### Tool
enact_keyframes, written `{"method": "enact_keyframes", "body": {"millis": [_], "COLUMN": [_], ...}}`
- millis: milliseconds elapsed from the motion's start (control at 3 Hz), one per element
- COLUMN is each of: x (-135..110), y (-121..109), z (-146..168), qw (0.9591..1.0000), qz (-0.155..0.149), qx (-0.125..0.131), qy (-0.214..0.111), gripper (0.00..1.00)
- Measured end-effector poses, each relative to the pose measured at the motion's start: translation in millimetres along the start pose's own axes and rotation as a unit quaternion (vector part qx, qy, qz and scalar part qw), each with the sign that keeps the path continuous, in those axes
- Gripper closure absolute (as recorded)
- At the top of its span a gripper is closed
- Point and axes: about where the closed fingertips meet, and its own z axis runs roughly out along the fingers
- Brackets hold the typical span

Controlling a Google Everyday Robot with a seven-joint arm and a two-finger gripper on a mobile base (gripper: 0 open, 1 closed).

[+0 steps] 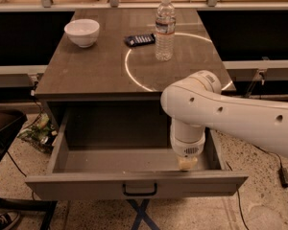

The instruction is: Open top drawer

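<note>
The top drawer (134,185) is a wide grey drawer under the brown tabletop, pulled far out toward me. Its plain grey inside is bare where it shows. A small dark loop handle (139,190) sits at the centre of its front panel. My white arm (230,114) comes in from the right and bends down into the drawer's right side. My gripper (187,163) hangs inside the drawer near the front right corner, just behind the front panel. Only its pale tip shows below the round wrist.
On the tabletop (101,71) stand a white bowl (82,32) at the back left, a dark flat device (139,40) and a clear water bottle (164,28). A dark chair (5,133) is at the left. Cables (278,166) lie on the floor at the right.
</note>
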Motion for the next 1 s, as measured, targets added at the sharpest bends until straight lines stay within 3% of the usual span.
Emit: {"method": "enact_keyframes", "body": {"millis": [667, 1000], "x": [1.5, 2.3], "y": [1.4, 2.1], "z": [-1.1, -1.6], "qw": [1.0, 1.0], "qz": [0.001, 0.001], "qx": [0.001, 0.002], "qy": [0.001, 0.002], "gripper": [0.12, 0.0]}}
